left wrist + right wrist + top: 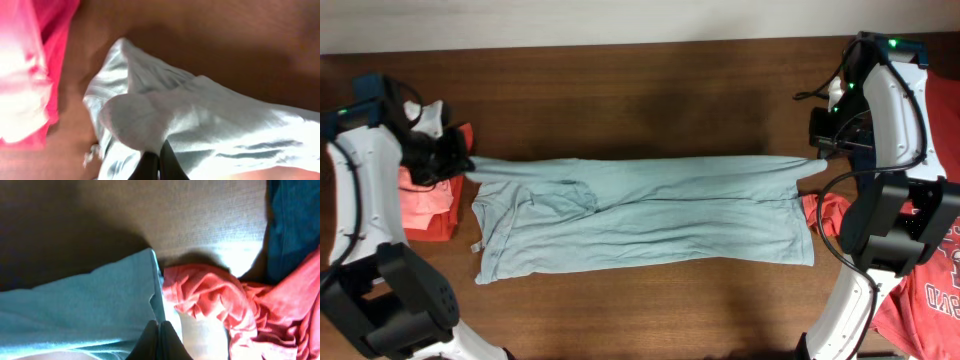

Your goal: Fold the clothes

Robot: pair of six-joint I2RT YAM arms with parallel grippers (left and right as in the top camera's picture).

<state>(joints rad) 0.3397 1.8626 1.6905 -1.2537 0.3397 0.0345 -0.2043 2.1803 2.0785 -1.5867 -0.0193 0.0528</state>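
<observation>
**Desk:** Where is the shirt?

**Robot:** The pale grey-blue T-shirt [640,215] lies stretched lengthwise across the middle of the brown worktop [640,90]. Its far edge is drawn into a line between my two arms, and the near part lies flat and creased.

**Desk:** And your grippers?

**Robot:** My left gripper [460,166] is pinched tight on the shirt's far corner at my left end. My wrist view shows the cloth bunched up over the closed tips. My right gripper [817,163] is clamped the same way on the opposite far corner, its tips together on the hem.

**Desk:** What else is there?

**Robot:** A folded coral shirt [425,205] sits just beside the left end, partly under my left arm. A crumpled coral shirt [215,300] lies right against the right hem. A red shirt with white lettering [932,290] is at the near right corner. Some navy cloth [292,220] shows beyond the crumpled shirt, in my right wrist view and the overhead view.
</observation>
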